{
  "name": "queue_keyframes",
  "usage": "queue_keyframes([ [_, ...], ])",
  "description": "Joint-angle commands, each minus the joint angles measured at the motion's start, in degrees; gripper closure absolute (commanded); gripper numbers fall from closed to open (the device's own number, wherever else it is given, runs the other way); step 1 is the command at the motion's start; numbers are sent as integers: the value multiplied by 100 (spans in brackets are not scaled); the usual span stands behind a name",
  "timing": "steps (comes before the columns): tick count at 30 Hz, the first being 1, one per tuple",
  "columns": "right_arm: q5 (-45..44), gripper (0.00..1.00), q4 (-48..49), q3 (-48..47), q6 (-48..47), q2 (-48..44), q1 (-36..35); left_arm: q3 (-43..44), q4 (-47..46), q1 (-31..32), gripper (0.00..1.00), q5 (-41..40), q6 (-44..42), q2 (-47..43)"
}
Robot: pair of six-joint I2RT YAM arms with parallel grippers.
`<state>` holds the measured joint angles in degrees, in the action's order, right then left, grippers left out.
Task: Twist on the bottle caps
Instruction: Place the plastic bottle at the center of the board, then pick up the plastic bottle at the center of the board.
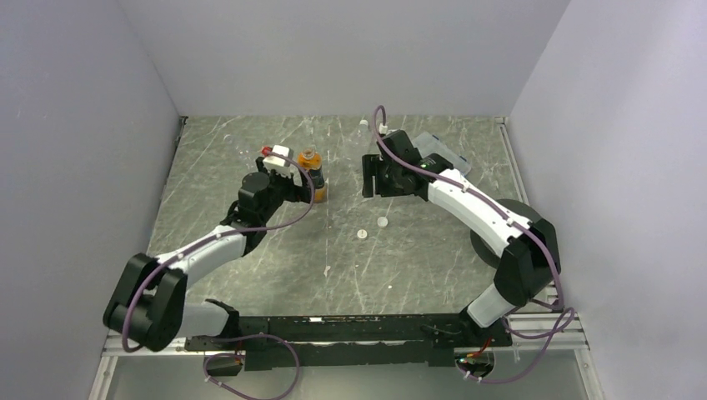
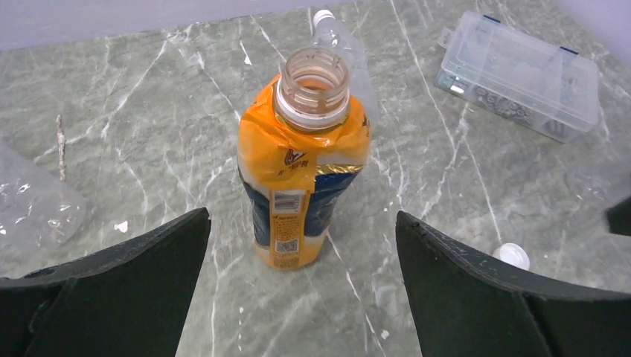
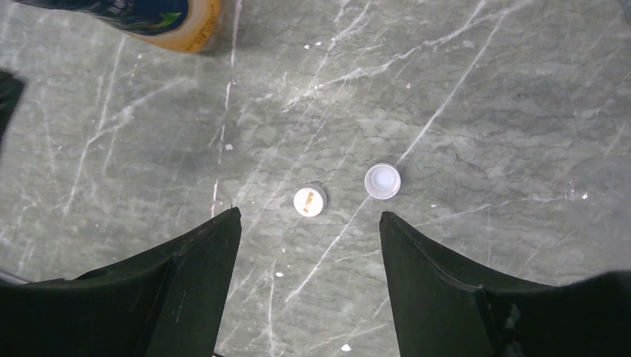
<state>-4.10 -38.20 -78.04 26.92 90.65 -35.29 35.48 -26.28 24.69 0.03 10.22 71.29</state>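
Observation:
An orange bottle point(image 2: 303, 160) with a dark label stands upright and uncapped on the table, just beyond my left gripper point(image 2: 301, 216). That gripper is open, its fingers wide on either side and clear of the bottle point(image 1: 313, 172). Two small white bottle caps point(image 3: 309, 201) point(image 3: 382, 181) lie loose on the table, right beyond the fingertips of my right gripper point(image 3: 309, 216), which is open and empty. From above, the caps point(image 1: 382, 222) point(image 1: 362, 235) sit mid-table, nearer than the right gripper point(image 1: 371, 175). A clear bottle point(image 2: 344, 46) with a white cap lies behind the orange one.
A flat clear box point(image 2: 521, 71) with small parts sits at the back right. One of the same two white caps shows in the left wrist view by the left gripper's right finger. Crumpled clear plastic point(image 2: 30, 201) lies to the left. A black disc point(image 1: 488, 243) is partly hidden under the right arm.

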Motion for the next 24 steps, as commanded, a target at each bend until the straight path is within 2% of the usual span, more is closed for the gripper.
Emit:
queue_keyframes([
  [1,58,28,228,52,-90,-504,6,-151,-1972,-64,1,12,-382,558],
  [14,72,28,347,459,-132,-960,4,-607,-4465,-96,0,498,-159,2425],
  [24,148,28,433,659,-127,-996,4,-598,-5884,-96,4,443,-57,3751],
])
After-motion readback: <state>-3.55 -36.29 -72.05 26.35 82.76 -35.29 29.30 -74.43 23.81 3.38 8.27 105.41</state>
